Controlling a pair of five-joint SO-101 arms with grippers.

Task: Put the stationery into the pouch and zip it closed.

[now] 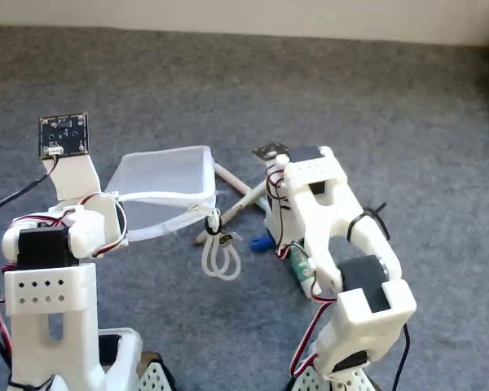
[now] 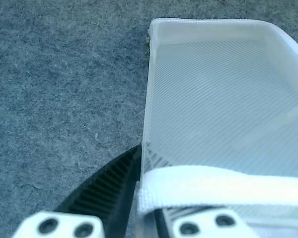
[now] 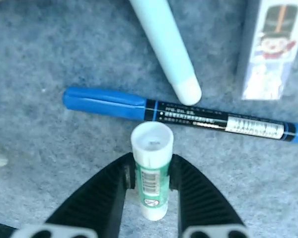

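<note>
Grey carpeted surface [image 1: 391, 106] with two arms side by side and the stationery lying between them. The pouch [image 1: 165, 183], translucent white, lies in front of the left arm. The left gripper [image 2: 145, 171] is closed on its rim, pinching the white zip tape [image 2: 223, 186] at one end, and a cord loop [image 1: 221, 259] hangs from the other end. The rim's long axis runs across the table from the left arm toward the stationery. The mouth appears to face the arms, though how far it gapes cannot be told. The right gripper [image 3: 150, 171] is narrowed around a green glue stick [image 3: 151, 179], both black fingers lying against its barrel. Whether the stick rests on the surface or is raised cannot be told. Its long axis runs in line with the gripper's reach, and its white cap points away from the wrist at a blue marker [image 3: 184, 115], which lies crosswise just beyond it. A pale pen [image 3: 164, 44] lies past the marker, its tip almost touching it, and a small printed box [image 3: 269, 47] lies beside the pen. Judged step: loading the first item, with the stick grasped and nothing visibly inside the pouch. The next move calls for carrying the stick to the mouth end-on and roughly square to the rim, while the left gripper keeps the rim lifted.
</note>
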